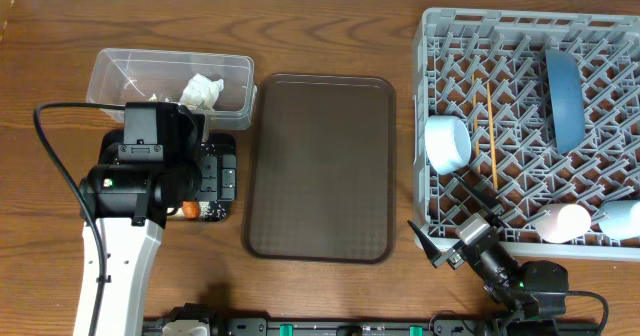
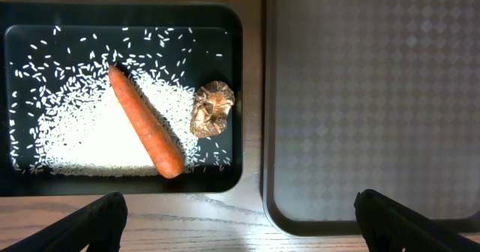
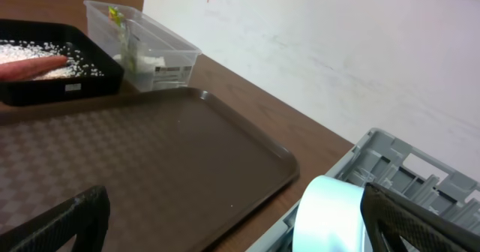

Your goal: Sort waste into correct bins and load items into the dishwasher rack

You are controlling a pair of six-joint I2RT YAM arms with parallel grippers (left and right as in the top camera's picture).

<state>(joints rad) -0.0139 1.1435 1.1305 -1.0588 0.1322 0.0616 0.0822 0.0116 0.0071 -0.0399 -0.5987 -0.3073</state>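
In the left wrist view the black tray (image 2: 247, 94) holds an orange carrot (image 2: 146, 132), a brown food lump (image 2: 212, 109) and loose rice (image 2: 75, 132). My left gripper (image 2: 240, 229) is open and empty above the tray's near edge. The clear tub (image 1: 120, 71) holds crumpled white paper (image 1: 203, 91); I cannot make out the foil. The grey rack (image 1: 430, 36) holds a white bowl (image 1: 447, 143), chopsticks (image 1: 490, 136), a blue plate (image 1: 565, 96), a pink cup (image 1: 562, 221) and a light-blue cup (image 1: 622, 216). My right gripper (image 1: 455, 234) is open and empty at the rack's front left corner, facing the bowl (image 3: 330, 214).
The flat brown serving tray (image 1: 320, 166) lies between the bins and the rack, and also shows in the left wrist view (image 2: 375, 94) and the right wrist view (image 3: 150, 162). My left arm (image 1: 130, 186) covers most of the black tray from above. A white wall runs behind the table.
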